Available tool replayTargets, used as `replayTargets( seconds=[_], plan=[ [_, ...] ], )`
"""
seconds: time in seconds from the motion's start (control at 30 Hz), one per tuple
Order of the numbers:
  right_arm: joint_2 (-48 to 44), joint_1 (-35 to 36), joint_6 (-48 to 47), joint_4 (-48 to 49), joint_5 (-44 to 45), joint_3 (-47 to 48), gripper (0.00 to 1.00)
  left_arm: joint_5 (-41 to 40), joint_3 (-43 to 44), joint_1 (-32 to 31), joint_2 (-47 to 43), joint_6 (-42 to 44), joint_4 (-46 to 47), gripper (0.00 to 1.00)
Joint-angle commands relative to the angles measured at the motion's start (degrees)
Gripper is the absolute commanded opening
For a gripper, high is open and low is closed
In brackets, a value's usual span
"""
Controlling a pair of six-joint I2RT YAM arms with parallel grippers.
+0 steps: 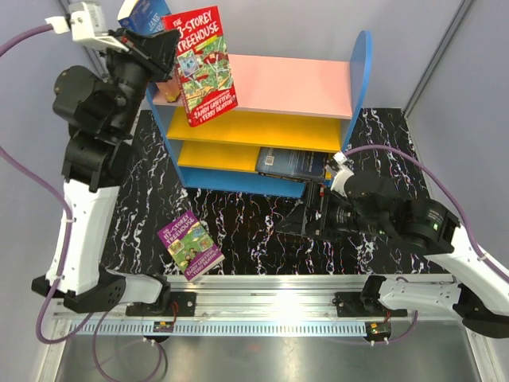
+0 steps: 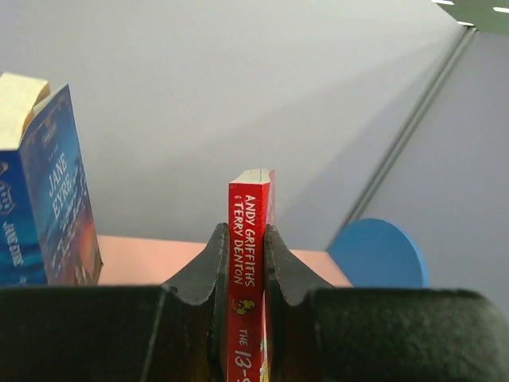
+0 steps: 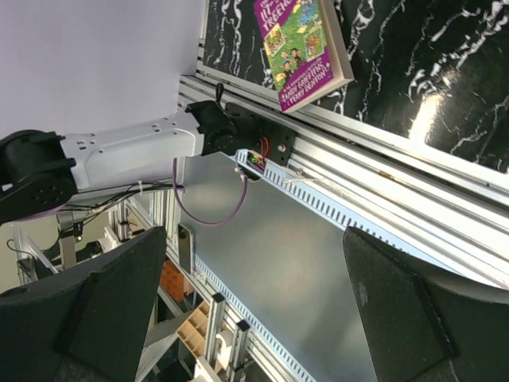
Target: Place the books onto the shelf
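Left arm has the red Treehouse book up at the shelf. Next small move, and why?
Probably move it a little left and further back: the left gripper clamps the red book upright over the pink top board, beside Jane Eyre standing there. Whether the book touches the board isn't visible.

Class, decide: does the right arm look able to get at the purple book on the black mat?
Probably yes. The right gripper is open and empty, only bare mat lies between it and the purple book, and the left gripper is up high, shut on the red book.
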Motion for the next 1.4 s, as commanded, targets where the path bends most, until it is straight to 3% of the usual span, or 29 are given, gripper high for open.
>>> replayTargets(
  seconds=[0.0, 0.2, 0.47, 0.63, 0.73, 1.0, 1.17, 1.2, 1.3, 1.33, 1.37],
  plan=[
    [-1.6, -0.3, 3.8, -3.1, 4.1, -1.2, 1.0, -14.7, 3.4, -4.5, 2.5, 10.8, 10.5, 0.0],
    [-3.6, -0.3, 7.4, -4.6, 4.5, -4.6, 0.99, -25.3, 1.1, -10.8, 4.3, 26.1, 24.0, 0.0],
    [-5.8, -0.3, 11.4, -1.4, 5.0, -9.8, 0.98, -27.3, -16.4, -10.8, 1.9, 39.4, 47.5, 0.0],
    [-5.9, -0.3, 13.6, 3.0, 3.8, -13.8, 0.97, -22.1, -23.8, -2.9, 0.6, 30.7, 52.1, 0.0],
    [-5.8, -0.3, 14.3, 4.4, 3.8, -15.0, 0.97, -22.0, -26.4, -1.1, 0.8, 31.5, 54.8, 0.0],
    [-7.3, -0.3, 17.8, 8.7, 5.3, -19.6, 0.95, -23.2, -30.4, 0.1, 1.0, 32.0, 60.2, 0.0],
    [-7.7, -0.2, 18.8, 10.8, 5.4, -21.3, 0.95, -21.8, -30.8, 0.3, 0.8, 29.9, 58.1, 0.0],
    [-7.4, -0.3, 18.8, 10.8, 5.4, -21.2, 0.95, -21.7, -30.5, 0.3, 1.0, 29.8, 57.2, 0.01],
    [-7.2, -0.3, 18.7, 10.9, 5.4, -21.1, 0.94, -21.4, -29.3, 0.4, 1.7, 28.7, 53.8, 0.22],
    [-7.1, -0.3, 18.7, 10.9, 5.7, -20.9, 0.94, -21.4, -29.1, 0.4, 1.7, 28.2, 53.0, 0.3],
    [-7.0, -0.3, 18.7, 11.1, 5.7, -20.8, 0.94, -21.6, -29.1, 0.4, 1.7, 28.2, 52.5, 0.45]
  ],
)
